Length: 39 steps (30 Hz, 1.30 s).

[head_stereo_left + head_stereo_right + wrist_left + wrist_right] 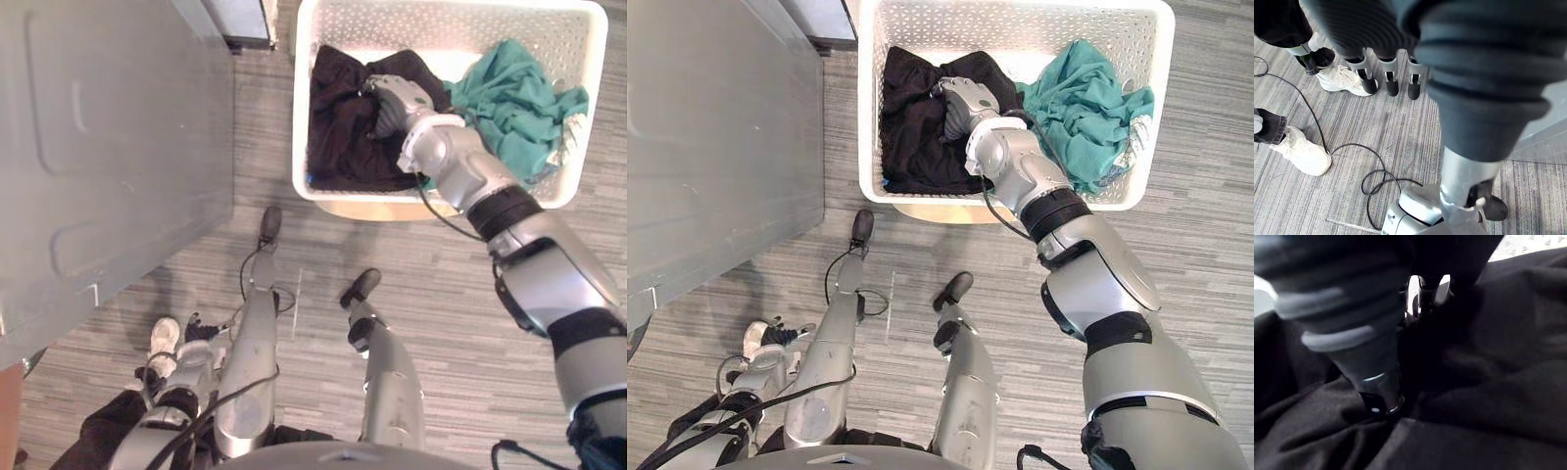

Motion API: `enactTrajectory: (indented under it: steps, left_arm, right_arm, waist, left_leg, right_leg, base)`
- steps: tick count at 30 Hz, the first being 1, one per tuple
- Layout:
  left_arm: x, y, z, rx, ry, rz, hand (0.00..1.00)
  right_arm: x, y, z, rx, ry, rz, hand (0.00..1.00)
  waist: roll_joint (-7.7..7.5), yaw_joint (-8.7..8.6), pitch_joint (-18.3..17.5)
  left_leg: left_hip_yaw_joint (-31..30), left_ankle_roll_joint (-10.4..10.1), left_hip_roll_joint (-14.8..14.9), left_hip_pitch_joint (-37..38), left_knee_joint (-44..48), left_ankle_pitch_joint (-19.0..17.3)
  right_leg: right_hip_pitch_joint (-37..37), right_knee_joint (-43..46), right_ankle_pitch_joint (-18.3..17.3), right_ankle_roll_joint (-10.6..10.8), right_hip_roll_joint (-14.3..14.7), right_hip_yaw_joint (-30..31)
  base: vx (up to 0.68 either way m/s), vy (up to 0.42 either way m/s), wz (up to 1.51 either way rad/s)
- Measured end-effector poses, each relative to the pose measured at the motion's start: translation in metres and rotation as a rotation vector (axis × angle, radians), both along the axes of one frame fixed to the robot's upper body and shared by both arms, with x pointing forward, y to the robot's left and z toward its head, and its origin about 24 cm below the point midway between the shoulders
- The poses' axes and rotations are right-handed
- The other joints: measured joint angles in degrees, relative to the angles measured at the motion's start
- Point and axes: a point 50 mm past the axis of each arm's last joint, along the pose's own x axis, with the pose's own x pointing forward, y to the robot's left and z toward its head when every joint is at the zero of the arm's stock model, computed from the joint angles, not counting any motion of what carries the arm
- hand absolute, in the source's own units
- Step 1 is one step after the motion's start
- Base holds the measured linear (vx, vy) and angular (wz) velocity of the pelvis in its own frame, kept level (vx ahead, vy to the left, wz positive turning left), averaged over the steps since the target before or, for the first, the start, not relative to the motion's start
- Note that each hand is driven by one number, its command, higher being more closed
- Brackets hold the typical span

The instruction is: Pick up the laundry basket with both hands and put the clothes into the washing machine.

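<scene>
The white perforated plastic laundry basket (302,117) stands on a light wooden support above the striped grey floor (441,323), with a black garment (338,117) at its left side and a teal garment (509,93) at its right. The right hand (400,98) is nearer, resting on the black garment with its fingers sunk in cloth, so I cannot tell their grip. The left hand (1392,78) hangs straight-fingered, well apart.

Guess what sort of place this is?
Probably a laundry area, perhaps a test setup: a white perforated laundry basket holding a black garment and a teal garment, a large grey machine beside it, and a striped grey floor.
</scene>
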Motion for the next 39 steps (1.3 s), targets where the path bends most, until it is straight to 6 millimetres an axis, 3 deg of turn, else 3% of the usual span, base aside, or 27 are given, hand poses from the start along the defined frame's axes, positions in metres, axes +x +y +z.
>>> enactTrajectory:
  steps: [14,21,26,31,39]
  left_arm:
    - [-0.001,-0.003,-0.001,-0.009,0.006,-0.002,0.0]
    - [0.0,-0.006,-0.002,-0.014,0.005,-0.007,0.0]
    - [0.0,-0.006,-0.002,-0.026,0.006,0.005,0.0]
    - [-0.001,-0.006,-0.002,-0.039,0.006,0.027,0.0]
    - [-0.003,-0.003,-0.003,-0.054,0.026,0.06,0.0]
  right_arm:
    - [0.0,0.0,-0.012,0.026,0.03,-0.004,1.0]
    - [0.002,-0.003,-0.018,0.136,0.025,-0.027,1.0]
    - [0.002,-0.013,-0.027,0.479,0.053,-0.075,1.0]
    - [-0.001,-0.025,-0.048,0.886,0.098,-0.137,1.0]
    - [-0.016,-0.021,-0.066,1.218,0.11,-0.085,1.0]
  waist:
    - [0.89,-0.07,-0.9]
    - [1.35,-0.14,-1.3]
    - [1.36,-0.26,-1.3]
    - [1.36,-1.19,-1.3]
    - [1.34,-3.7,-1.3]
  left_leg:
    - [0.1,0.0,0.0,0.0,0.2,0.0]
    - [0.3,0.0,0.0,0.1,0.5,0.0]
    - [0.9,0.0,0.0,1.1,0.6,0.0]
    - [1.8,0.1,-0.1,4.4,0.6,-0.1]
    - [2.6,0.1,-0.6,8.4,-0.4,0.2]
  right_leg:
    - [-0.1,0.3,0.0,0.0,-0.1,0.1]
    - [-0.1,0.6,0.0,0.0,-0.2,0.3]
    - [0.1,1.4,0.0,0.0,-0.6,1.0]
    - [2.5,2.2,-0.2,0.0,-1.0,1.9]
    - [4.0,6.1,-2.1,-0.1,-2.1,3.2]
  base:
    - [0.02,-0.041,0.0]
    - [0.02,-0.039,0.0]
    - [0.0,-0.014,-0.02]
    - [0.0,-0.046,-0.01]
    - [-0.03,-0.066,0.02]
